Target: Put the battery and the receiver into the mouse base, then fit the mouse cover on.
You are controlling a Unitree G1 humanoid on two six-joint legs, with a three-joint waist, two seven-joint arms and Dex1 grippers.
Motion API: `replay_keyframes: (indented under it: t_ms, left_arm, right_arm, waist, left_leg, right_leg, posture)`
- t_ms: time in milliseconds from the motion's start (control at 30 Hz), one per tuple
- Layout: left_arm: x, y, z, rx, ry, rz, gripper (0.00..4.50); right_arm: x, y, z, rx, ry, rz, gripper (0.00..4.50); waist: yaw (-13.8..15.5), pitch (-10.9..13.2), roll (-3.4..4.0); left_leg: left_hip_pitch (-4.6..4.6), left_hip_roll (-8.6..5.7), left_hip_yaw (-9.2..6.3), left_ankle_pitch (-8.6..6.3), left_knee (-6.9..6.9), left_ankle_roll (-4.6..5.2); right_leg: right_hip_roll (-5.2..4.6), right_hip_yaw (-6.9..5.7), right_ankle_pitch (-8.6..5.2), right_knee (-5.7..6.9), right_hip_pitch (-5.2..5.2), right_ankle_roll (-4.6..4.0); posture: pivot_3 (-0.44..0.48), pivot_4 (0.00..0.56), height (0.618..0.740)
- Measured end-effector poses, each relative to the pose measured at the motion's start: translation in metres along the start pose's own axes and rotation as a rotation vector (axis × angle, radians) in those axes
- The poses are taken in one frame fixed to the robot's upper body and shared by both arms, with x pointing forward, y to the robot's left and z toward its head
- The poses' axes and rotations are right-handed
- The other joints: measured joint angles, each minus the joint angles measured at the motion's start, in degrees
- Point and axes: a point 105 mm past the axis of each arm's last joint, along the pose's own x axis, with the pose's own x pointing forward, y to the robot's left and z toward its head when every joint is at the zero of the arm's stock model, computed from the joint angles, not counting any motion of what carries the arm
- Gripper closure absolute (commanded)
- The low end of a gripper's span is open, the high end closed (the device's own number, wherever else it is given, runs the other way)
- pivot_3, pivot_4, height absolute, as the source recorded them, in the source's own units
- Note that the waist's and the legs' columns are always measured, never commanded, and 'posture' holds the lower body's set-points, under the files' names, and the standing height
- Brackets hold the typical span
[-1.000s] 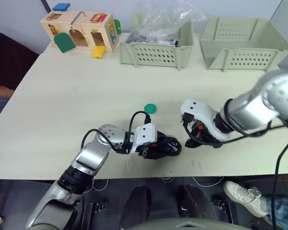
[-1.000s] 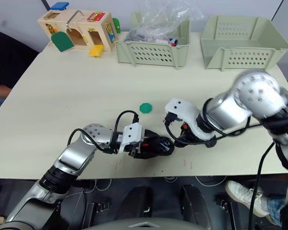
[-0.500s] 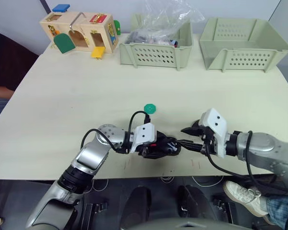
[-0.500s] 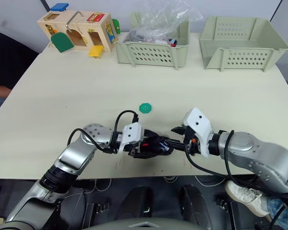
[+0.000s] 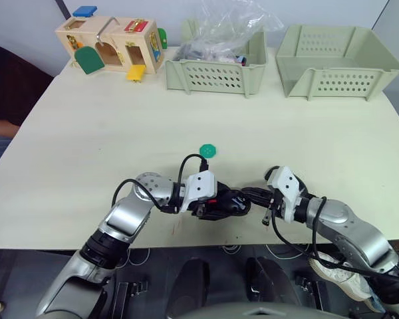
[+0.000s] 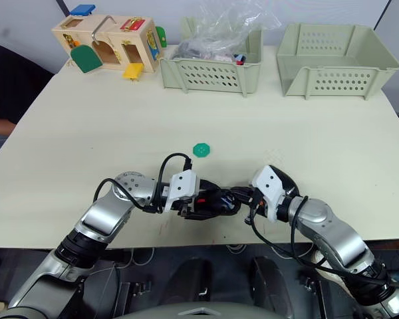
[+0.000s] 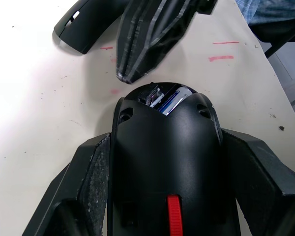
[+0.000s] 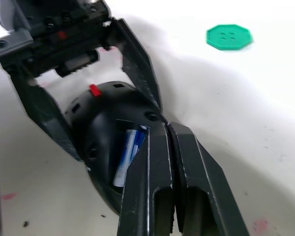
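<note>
1. a green disc (image 5: 208, 150) lies on the table (image 5: 86, 133) just beyond the two grippers. along the far edge stand a wooden toy box (image 5: 113, 43), a basket (image 5: 216, 70) holding a clear plastic bag (image 5: 229, 23), and a second basket (image 5: 339, 63).
2. the mouse base (image 5: 226, 203) sits near the front edge of the table, its long axis running left to right. the left gripper (image 5: 219, 204) grips it, one finger on each long side (image 7: 96, 172).
3. the battery (image 8: 127, 156) lies in the base's hollow along that axis, its blue end towards the left gripper.
4. the right gripper (image 5: 256, 197) comes in from the right with fingers pressed together (image 8: 152, 182), empty, tips on the base's edge beside the battery.
5. the mouse cover (image 7: 86, 22) lies on the table just beyond that gripper in the left wrist view.
</note>
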Motion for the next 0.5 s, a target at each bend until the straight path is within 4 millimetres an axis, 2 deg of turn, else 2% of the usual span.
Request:
replay_keyframes:
  t_ms: [167, 500]
  left_arm:
    - [0.0000, 0.0000, -0.0001, 0.001, 0.000, 0.000, 1.61]
    - [-0.0001, 0.0001, -0.0001, 0.001, 0.000, 0.000, 1.61]
  right_arm:
    - [-0.0018, 0.0034, 0.0052, 0.014, -0.035, 0.021, 4.43]
    - [-0.0016, 0.0056, 0.0000, -0.007, -0.013, 0.028, 4.43]
  waist:
    - [0.0, 0.0, 0.00]
    - [0.0, 0.0, 0.00]
  left_leg:
    - [0.01, 0.00, 0.00, 0.00, 0.00, 0.00]
    - [0.02, 0.00, 0.01, 0.00, 0.01, 0.00]
  right_leg:
    - [0.00, 0.00, 0.02, 0.01, 0.00, -0.03]
    - [0.00, 0.00, 0.02, 0.05, 0.00, -0.03]
  posture:
    - [0.000, 0.150, 0.740]
    - [0.000, 0.150, 0.740]
